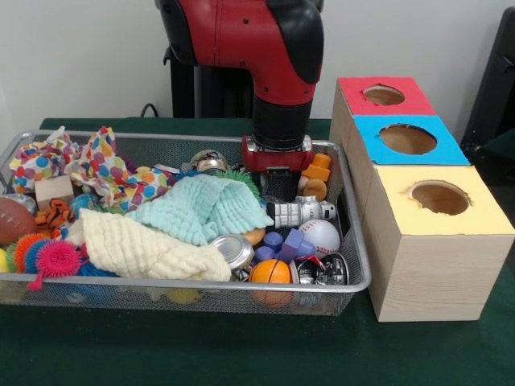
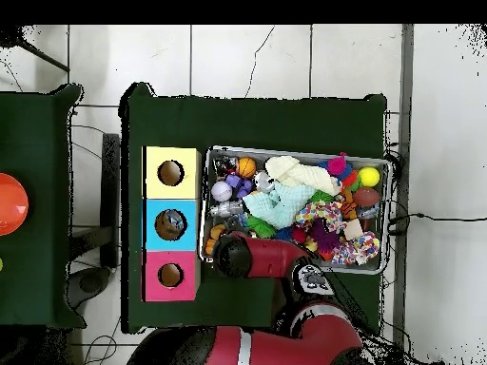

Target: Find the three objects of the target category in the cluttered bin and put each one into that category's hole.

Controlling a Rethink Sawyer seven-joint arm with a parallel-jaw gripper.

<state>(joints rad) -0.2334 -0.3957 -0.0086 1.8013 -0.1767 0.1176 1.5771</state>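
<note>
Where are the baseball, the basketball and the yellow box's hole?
baseball (image 1: 322, 235): front view, on its white face.
basketball (image 1: 270, 272): front view, on its orange top above the bin rim.
yellow box's hole (image 1: 440, 196): front view, at the middle of the round opening.

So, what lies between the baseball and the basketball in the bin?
In the front view, purple and blue plastic blocks sit between the baseball and the basketball, touching both.

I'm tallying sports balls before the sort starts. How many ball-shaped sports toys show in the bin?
4, in the front view: a brown football and a yellow ball at the left end, a baseball near the right end, and a basketball by the front rim. Cloths cover much of the bin, so more may be hidden.
</note>
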